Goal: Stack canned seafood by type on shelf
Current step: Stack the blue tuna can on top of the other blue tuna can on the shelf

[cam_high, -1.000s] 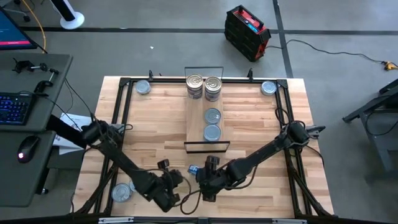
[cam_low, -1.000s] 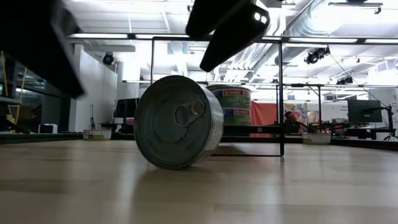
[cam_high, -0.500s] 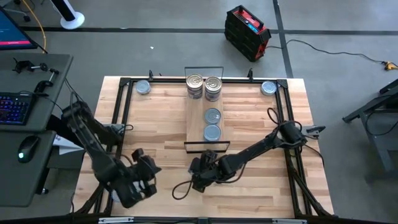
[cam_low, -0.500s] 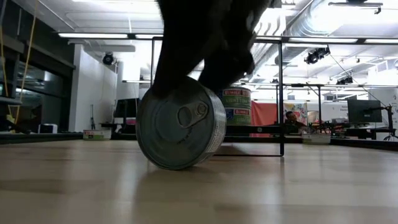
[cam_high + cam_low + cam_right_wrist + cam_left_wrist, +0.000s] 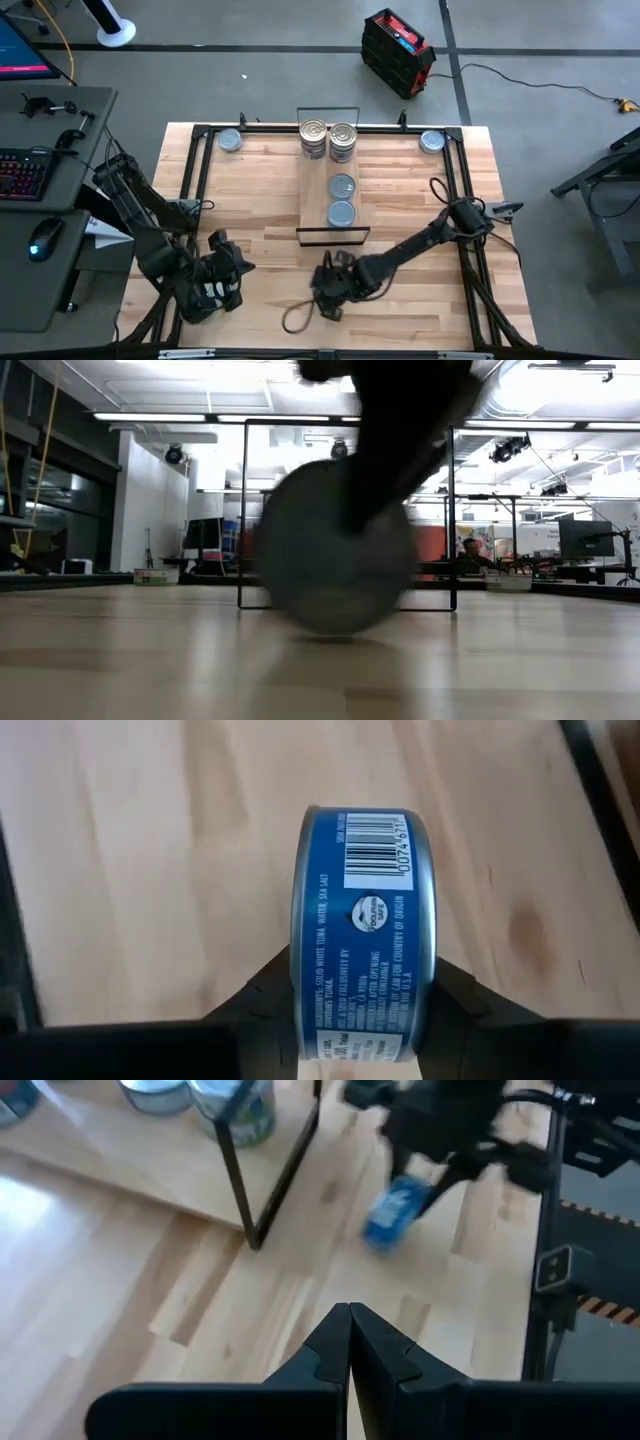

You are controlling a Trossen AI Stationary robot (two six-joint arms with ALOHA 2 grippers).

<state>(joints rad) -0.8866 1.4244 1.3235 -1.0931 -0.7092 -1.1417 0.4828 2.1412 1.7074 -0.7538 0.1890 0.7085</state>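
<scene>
Right end effector [image 5: 325,290] clamps a blue tin [image 5: 365,935] on edge.
It sits at six o'clock of the shelf [image 5: 318,195]; left end effector [image 5: 349,1342], fingers together, waits at eight o'clock on the worktop [image 5: 250,200].

In the low view the round silver tin [image 5: 335,550] is motion-blurred, its top hidden behind a dark arm [image 5: 400,430].

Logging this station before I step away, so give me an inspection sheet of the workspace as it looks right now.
Surface: wooden table, bare wood.
Job's things: shelf holds two silver-lidded stacks and two pale-topped tins; loose tins at far corners.
Clutter: nothing seen.
Grippers: right tool shut on blue tin on edge; left tool shut, empty, near the left edge.
Cables: loop by right tool.
Surroundings: desk with keyboard, red case.
</scene>
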